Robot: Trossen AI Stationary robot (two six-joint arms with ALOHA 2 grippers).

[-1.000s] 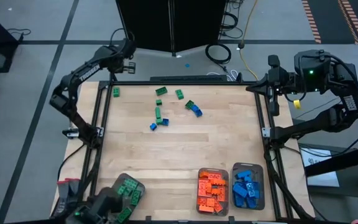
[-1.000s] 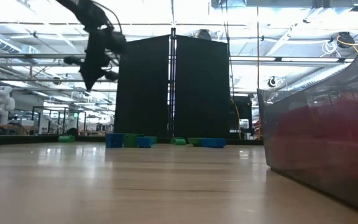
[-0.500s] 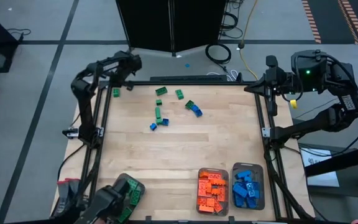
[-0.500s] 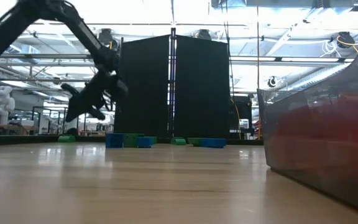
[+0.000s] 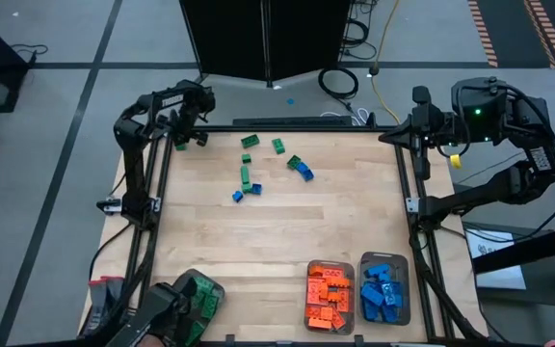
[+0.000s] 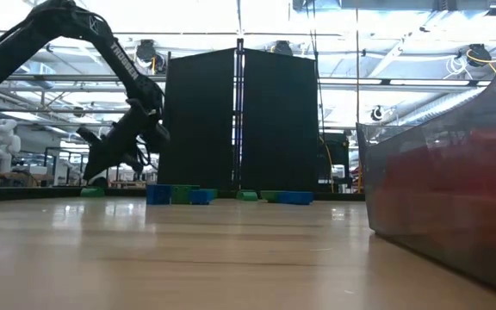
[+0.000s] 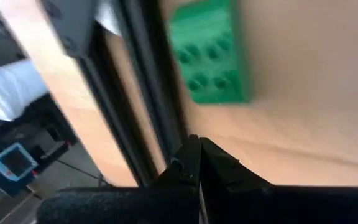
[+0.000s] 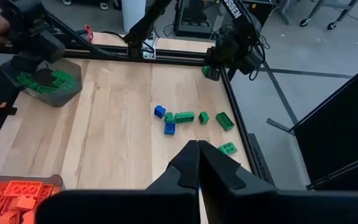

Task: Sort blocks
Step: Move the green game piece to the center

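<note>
Green and blue blocks (image 5: 249, 175) lie loose on the far half of the wooden table. A single green block (image 5: 178, 145) sits flat in the far left corner, seen in the left wrist view as a studded green block (image 7: 210, 53). My left gripper (image 5: 189, 137) hangs shut just above the table beside that block, slanting down, its tips (image 7: 197, 155) short of it and close to the black frame rail (image 7: 145, 118). My right gripper (image 8: 197, 152) is shut and waits high over the table's right edge.
Three clear trays stand along the near edge: one of green blocks (image 5: 198, 292) at the left with a dark shape over its near side, one of orange (image 5: 328, 295), one of blue (image 5: 383, 289). A black frame (image 5: 152, 193) borders the table.
My left gripper has come down from beyond the far left corner onto the table's corner, toward the single green block, and has tipped to point more steeply down. It has stayed shut. No block has moved.
</note>
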